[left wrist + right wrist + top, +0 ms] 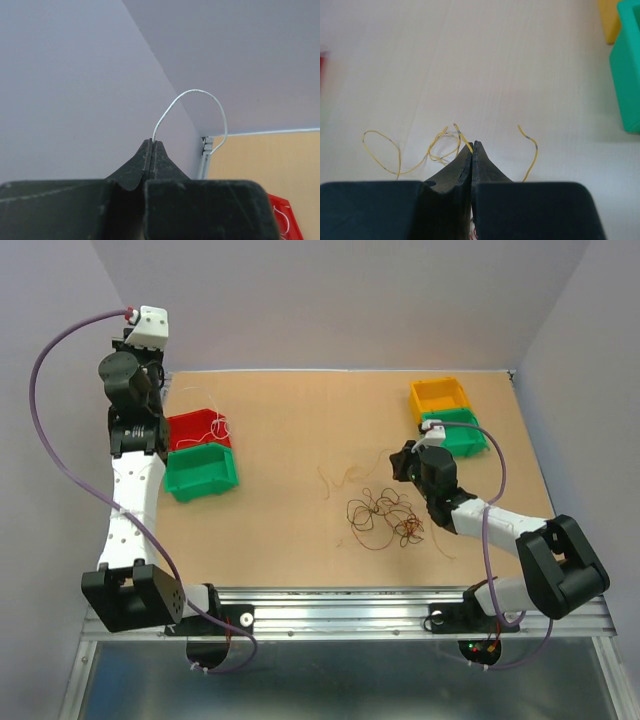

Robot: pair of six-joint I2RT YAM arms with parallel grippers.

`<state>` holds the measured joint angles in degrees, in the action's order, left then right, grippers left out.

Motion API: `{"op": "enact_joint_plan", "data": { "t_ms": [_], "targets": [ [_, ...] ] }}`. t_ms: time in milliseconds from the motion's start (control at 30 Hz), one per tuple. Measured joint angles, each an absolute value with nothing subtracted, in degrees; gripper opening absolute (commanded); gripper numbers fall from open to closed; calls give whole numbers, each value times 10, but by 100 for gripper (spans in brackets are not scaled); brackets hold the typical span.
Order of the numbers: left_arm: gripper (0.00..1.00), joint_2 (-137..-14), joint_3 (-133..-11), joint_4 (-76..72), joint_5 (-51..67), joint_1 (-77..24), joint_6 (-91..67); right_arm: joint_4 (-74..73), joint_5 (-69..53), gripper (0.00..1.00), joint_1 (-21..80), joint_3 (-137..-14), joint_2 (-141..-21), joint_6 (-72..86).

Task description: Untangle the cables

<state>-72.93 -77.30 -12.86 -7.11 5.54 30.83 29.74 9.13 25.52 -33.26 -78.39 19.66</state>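
1. Nearest the arm bases, in the lower middle of the top view, a loose tangle of wires (378, 512), brown and red, lies flat on the tan table (280, 410). A tighter orange-red clump sits at its right edge.
2. Just beyond the tangle, right of centre, the right gripper (472, 144) hangs low over the table with its jaws pressed together. A yellow wire (382, 145) runs into the very tips and seems pinched there.
3. In the right wrist view, the yellow wire's loops lie on the table at lower left, and a free end curls up at lower right. In the top view it trails left of the gripper, close behind the tangle. Whether the two touch I cannot tell.
4. Left of centre stands a green bin (200, 472), with a red bin (185, 430) touching its far side. Thin whitish wire lies in the red bin.
5. At upper left the left gripper (152, 142) is raised by the table's far left corner. Its jaws are closed on a white wire (192, 91), which arches up from the tips and drops toward the table edge.
6. At upper right a second green bin (465, 435) sits against a yellow bin (440, 395), the farthest thing on the table.
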Motion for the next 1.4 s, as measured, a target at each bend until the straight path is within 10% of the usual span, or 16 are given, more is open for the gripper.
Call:
{"op": "enact_joint_plan", "data": {
  "t_ms": [733,1400],
  "targets": [
    [0,-897,-772,-172,60,132,205,305,74,1,255,-329,-784,192],
    [0,-1017,-762,16,126,131,446,308,53,0,255,-329,-784,193]
  ]
}}
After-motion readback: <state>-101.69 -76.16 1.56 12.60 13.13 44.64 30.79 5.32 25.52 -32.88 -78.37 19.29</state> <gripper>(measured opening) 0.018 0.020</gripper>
